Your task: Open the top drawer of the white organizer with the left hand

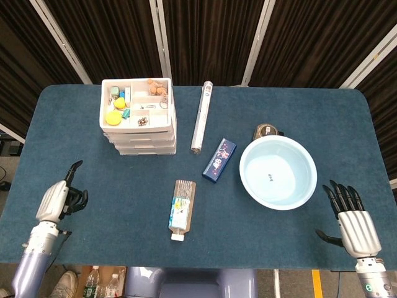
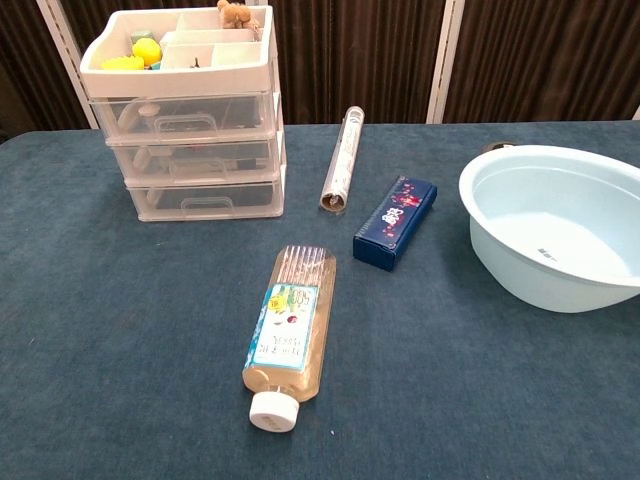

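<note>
The white three-drawer organizer (image 1: 139,121) stands at the back left of the blue table, its open top tray filled with small items. In the chest view its top drawer (image 2: 185,113) sits flush with the two below, handle facing me. My left hand (image 1: 60,200) hovers over the table's front left, well short of the organizer, turned on its side and holding nothing. My right hand (image 1: 351,221) lies at the front right corner with its fingers spread and empty. Neither hand appears in the chest view.
A capped bottle (image 1: 182,208) lies on its side at centre front. A clear tube (image 1: 201,117) and a dark blue box (image 1: 219,159) lie right of the organizer. A light blue basin (image 1: 291,192) sits at the right, a small dark round item (image 1: 266,131) behind it.
</note>
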`<state>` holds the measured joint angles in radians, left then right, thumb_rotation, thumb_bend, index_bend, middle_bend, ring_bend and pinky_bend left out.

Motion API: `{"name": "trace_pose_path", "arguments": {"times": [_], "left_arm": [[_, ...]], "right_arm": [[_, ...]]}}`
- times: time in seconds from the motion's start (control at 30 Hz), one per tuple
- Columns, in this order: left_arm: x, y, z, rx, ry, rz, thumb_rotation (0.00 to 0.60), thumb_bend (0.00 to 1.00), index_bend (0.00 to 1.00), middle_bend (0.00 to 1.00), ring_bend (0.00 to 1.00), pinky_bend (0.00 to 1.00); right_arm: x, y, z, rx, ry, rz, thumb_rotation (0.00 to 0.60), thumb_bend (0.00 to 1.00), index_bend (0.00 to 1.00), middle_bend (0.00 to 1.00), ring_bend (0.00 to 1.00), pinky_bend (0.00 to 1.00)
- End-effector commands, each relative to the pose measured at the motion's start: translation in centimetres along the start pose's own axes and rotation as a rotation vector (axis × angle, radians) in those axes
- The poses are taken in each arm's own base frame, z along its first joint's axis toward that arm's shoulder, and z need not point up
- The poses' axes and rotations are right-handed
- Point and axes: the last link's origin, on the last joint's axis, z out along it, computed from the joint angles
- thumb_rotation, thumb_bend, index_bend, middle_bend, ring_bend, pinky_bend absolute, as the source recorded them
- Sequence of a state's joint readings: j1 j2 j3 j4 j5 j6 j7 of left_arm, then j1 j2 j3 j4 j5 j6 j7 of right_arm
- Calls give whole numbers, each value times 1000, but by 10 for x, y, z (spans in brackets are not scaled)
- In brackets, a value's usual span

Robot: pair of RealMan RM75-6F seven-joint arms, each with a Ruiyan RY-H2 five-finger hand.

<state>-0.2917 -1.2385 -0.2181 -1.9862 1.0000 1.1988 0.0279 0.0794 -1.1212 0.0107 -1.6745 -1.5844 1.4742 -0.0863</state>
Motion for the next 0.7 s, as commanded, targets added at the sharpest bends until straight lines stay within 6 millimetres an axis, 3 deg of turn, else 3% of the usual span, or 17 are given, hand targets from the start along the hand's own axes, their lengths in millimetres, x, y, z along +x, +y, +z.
{"name": "trace_pose_path", "arguments": {"times": [0.03,0.37,0.7], "left_arm": [[-33,49,29,-1,-132,-200,600,576,0,987,977,1000],[-58,76,63,55,-172,-313,600,578,34,988,981,1000],[-69,95,83,66,-129,-351,600,582,65,989,982,1000]], "right_arm": [[1,1,0,-2,1,4,600,71,0,0,0,0],[1,0,0,3,-2,13,600,72,0,0,0,0],[2,-1,0,7,-1,21,600,72,0,0,0,0]]}}
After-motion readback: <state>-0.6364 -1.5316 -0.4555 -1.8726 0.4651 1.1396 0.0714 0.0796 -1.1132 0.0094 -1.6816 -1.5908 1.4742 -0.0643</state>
